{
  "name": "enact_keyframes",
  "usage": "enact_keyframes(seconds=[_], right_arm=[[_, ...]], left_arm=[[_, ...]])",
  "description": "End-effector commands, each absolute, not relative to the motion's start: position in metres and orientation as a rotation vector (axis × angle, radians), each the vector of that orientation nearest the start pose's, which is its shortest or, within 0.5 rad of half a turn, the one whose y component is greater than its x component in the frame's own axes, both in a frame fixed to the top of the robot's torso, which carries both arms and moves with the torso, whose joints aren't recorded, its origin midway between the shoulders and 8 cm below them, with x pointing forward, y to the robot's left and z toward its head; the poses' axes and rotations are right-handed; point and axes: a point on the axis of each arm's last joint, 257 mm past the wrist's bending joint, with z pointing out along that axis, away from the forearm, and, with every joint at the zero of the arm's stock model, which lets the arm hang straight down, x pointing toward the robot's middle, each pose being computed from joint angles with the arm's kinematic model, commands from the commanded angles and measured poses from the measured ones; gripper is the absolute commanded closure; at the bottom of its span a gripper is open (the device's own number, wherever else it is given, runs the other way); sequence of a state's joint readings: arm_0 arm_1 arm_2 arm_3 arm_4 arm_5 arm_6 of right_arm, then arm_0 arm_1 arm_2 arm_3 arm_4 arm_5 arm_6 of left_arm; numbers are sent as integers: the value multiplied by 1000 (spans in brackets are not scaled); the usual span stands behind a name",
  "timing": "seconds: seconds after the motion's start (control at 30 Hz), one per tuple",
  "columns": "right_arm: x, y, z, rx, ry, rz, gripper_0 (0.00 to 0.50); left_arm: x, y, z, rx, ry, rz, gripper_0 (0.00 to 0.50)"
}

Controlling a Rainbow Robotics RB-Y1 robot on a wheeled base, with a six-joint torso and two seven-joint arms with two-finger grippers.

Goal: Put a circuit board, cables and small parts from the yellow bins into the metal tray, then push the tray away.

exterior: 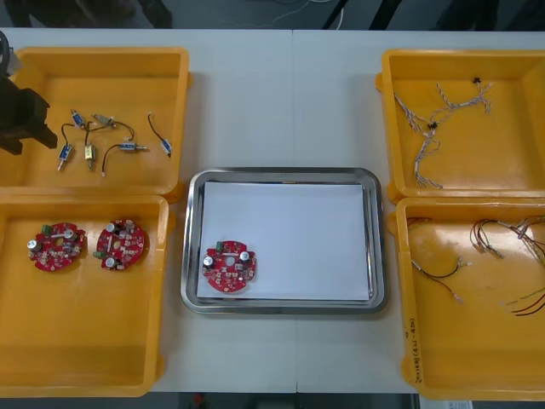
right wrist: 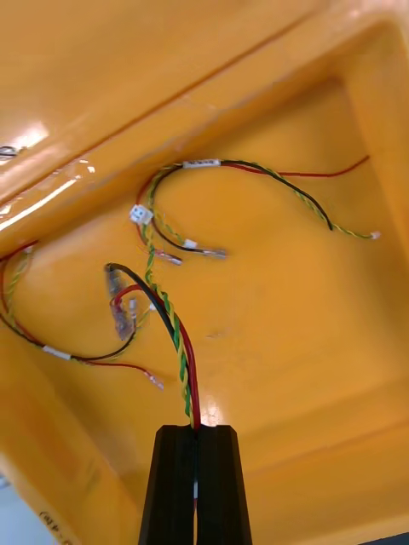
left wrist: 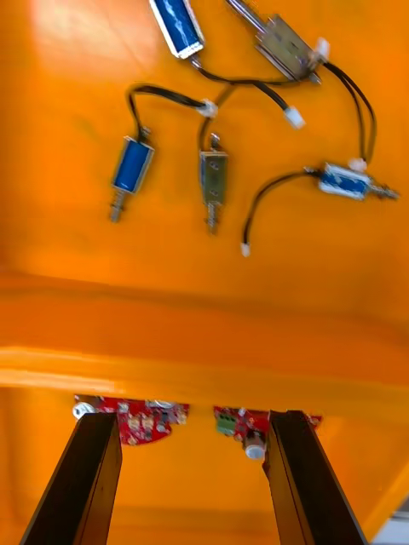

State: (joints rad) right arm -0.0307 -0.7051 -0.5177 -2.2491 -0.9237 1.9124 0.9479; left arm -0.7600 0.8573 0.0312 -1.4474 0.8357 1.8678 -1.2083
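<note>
Shiny rectangular metal tray [exterior: 192,256], white inside, sits mid light surface [exterior: 281,94] between four yellow plastic bins. One round red circuit board [exterior: 228,266] lies in the tray's near-left corner, just beside the rim; the other white floor is bare. Strips of open surface run down both sides of the tray and beyond its far edge. The tray rim is near the bins on each side, apart from them.

Far-left bin [exterior: 180,102]: small metal parts [exterior: 102,141] with black leads, bunched mid-floor, open floor around them. Near-left bin [exterior: 17,375]: two more red boards [exterior: 56,247] side by side toward its far wall, near half open. Far-right bin [exterior: 387,128]: white twisted cables [exterior: 443,115]. Near-right bin [exterior: 409,341]: loose red and yellow cables [exterior: 502,239] plus a thin black cable [exterior: 436,269].

Left wrist view: left pincer [left wrist: 189,421] wide, nothing between the fingers, above the dividing wall [left wrist: 204,341] of the two left bins. Board edges peek between the fingers, and the parts lie past the wall. Front view has it as a dark shape at the far-left bin's outer edge.

Right wrist view: right pincer [right wrist: 196,430] clamped on a twisted red and yellow cable [right wrist: 181,358] with a green-yellow strand, inside the orange-looking bin. More cables lie beyond, toward the bin's walls. This view gives the grip; the front view gives the layout.
</note>
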Motion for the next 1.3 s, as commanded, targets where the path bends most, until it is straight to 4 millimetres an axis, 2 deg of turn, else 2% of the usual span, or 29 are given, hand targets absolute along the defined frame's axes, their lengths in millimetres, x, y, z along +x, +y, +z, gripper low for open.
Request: enact_keyframes(seconds=[0.03, 0.17, 0.37, 0.53, 0.87, 0.97, 1.3], right_arm=[[351, -395, -122, 473, 2549, 146, 500], [354, -384, -106, 371, 2561, 152, 500], [358, -367, -93, 253, 2595, 185, 500], [364, -340, -83, 89, 2627, 191, 500], [374, -282, -82, -235, 2653, 179, 500], [376, -266, -86, -394, 2642, 152, 500], [387, -215, -96, -814, 2553, 42, 500]], left_arm=[[513, 419, -74, -173, 2657, 71, 0], [523, 425, -68, -156, 2611, 104, 0], [537, 425, -59, -136, 2551, 106, 0], [541, 425, -59, -135, 2553, 87, 0], [545, 429, -62, -145, 2589, 43, 0], [545, 431, -65, -130, 2606, 29, 0], [543, 436, -100, -128, 2710, 55, 0]])
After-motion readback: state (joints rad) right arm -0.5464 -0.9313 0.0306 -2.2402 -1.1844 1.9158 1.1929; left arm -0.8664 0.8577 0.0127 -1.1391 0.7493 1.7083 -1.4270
